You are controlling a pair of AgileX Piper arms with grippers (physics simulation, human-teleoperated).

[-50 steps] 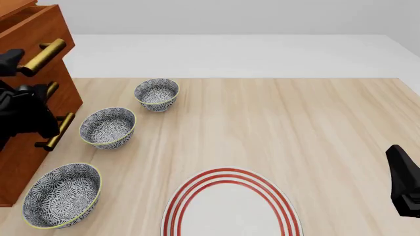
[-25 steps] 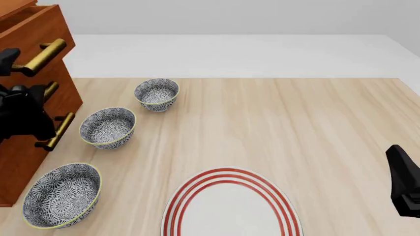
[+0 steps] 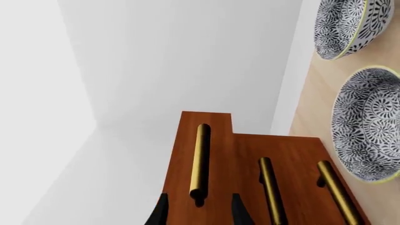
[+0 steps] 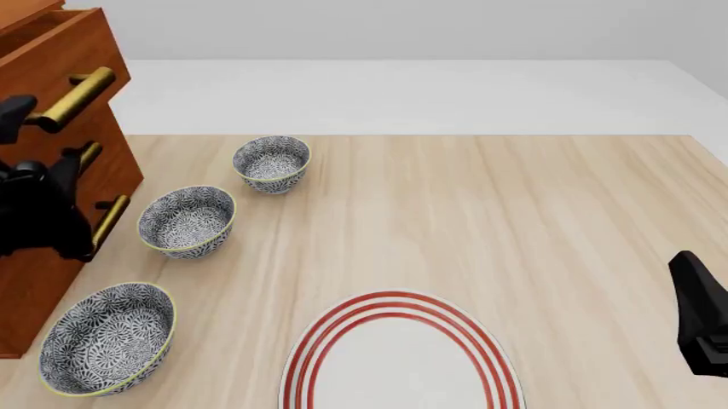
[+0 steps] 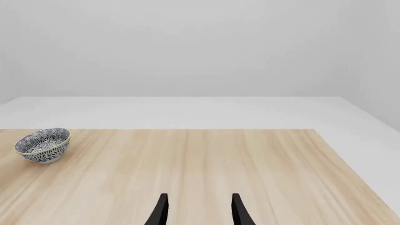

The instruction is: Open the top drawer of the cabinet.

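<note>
At the cabinet [image 4: 63,170], my open left gripper [image 3: 196,213] sat around the top drawer's [image 3: 203,140] stiff, smooth brass handle [image 3: 200,159].

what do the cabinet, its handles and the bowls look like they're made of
The cabinet looks like reddish-brown wood with a smooth, faintly glossy finish; little grain shows. Its bar handles, such as the top drawer's handle, look like brushed brass: golden, with a soft sheen along the rod. The three bowls, such as the nearest bowl, look like glazed ceramic, with a fine dark-on-white pattern and yellowish rim. Being renders, these are only appearances.
</note>
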